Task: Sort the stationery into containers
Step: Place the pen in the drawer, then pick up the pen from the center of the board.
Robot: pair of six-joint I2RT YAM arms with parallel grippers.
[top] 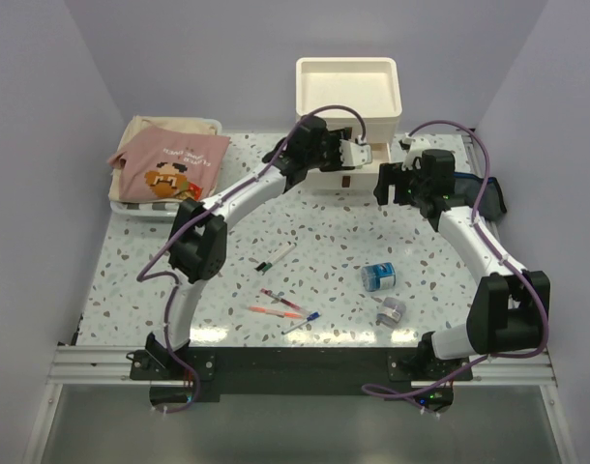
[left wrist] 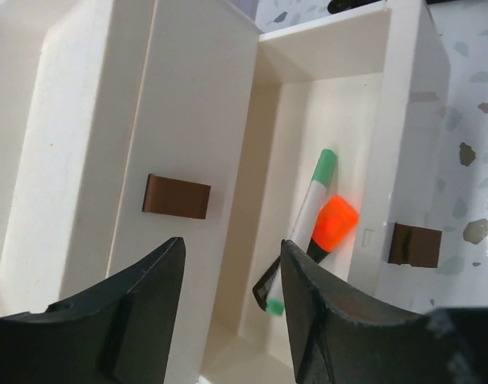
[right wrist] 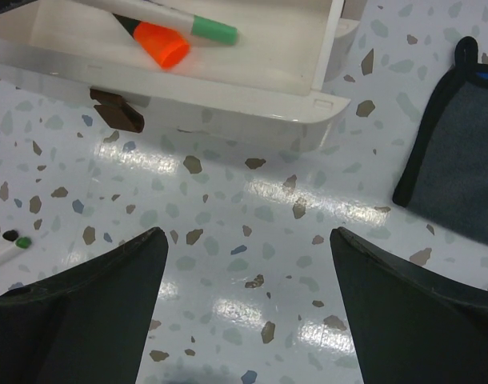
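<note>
Top external: left gripper (top: 358,155) sits at the front of the drawer unit (top: 301,92), over a pulled-out drawer (top: 380,152). Right gripper (top: 390,184) is just right of it, well above the table (top: 227,242). The pouch (top: 490,191) lies at the right edge, partly behind the right arm. Loose on the table: a marker (top: 274,258), thin pens (top: 276,311), blue roll (top: 378,276), grey roll (top: 391,310). A pink bag (top: 174,164) lies far left.

Left wrist: left gripper (left wrist: 228,300) jaws moderately apart, nothing between them. Below, the drawer (left wrist: 400,120) holds an orange marker (left wrist: 336,224) and a white green-capped marker (left wrist: 312,200), which touch. Brown handle (left wrist: 176,196) on the neighbouring front.

Right wrist: right gripper (right wrist: 248,316) jaws wide, empty, over bare table (right wrist: 252,208). Both markers, orange (right wrist: 160,44) and green-capped (right wrist: 204,28), lie in the drawer (right wrist: 252,92). The pouch (right wrist: 460,160) lies to the right.
</note>
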